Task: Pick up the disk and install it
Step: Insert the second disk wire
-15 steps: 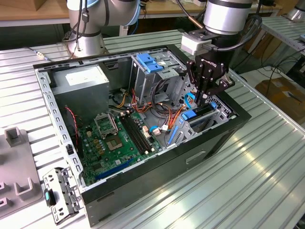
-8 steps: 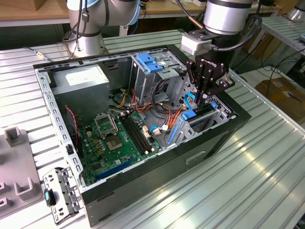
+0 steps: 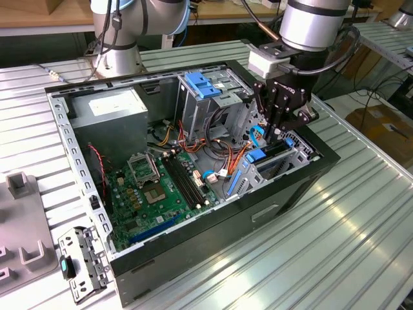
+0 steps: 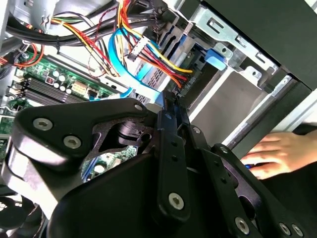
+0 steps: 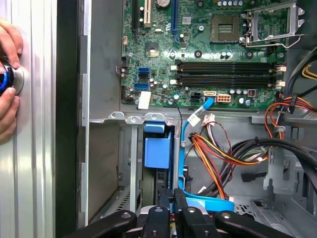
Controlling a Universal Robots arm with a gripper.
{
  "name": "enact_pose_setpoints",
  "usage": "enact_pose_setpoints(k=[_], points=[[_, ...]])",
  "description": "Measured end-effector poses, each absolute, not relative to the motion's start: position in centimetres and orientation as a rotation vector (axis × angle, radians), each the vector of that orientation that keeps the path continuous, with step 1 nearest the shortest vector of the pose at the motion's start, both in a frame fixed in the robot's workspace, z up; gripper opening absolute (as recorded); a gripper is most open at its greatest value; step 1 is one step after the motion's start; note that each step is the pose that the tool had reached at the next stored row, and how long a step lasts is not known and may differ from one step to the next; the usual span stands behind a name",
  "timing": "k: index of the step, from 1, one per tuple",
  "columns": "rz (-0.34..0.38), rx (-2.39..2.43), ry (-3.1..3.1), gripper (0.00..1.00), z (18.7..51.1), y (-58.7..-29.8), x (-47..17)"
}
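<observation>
Clenched pincer [image 3: 274, 132] low in narrow drive bay [image 3: 284, 158], apparently over the disk [image 5: 157, 151].

matt black gripper [image 3: 276, 126] – ribbed metal table [image 3: 348, 219]

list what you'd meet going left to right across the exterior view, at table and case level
grey fixture block → loose metal bracket on the table → power supply → motherboard → blue plastic bracket atop the drive bay → gripper over the disk in its slot → cardboard box
</observation>
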State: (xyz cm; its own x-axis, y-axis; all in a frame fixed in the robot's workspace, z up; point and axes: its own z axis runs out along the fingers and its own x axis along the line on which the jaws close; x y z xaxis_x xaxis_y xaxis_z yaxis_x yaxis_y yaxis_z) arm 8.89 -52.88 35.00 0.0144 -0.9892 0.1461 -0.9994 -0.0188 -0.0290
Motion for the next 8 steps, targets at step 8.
enact_pose_setpoints(k=[8], points=[[0.177,2.15,-2.179,0.16,34.93,-53.66,8.89]])
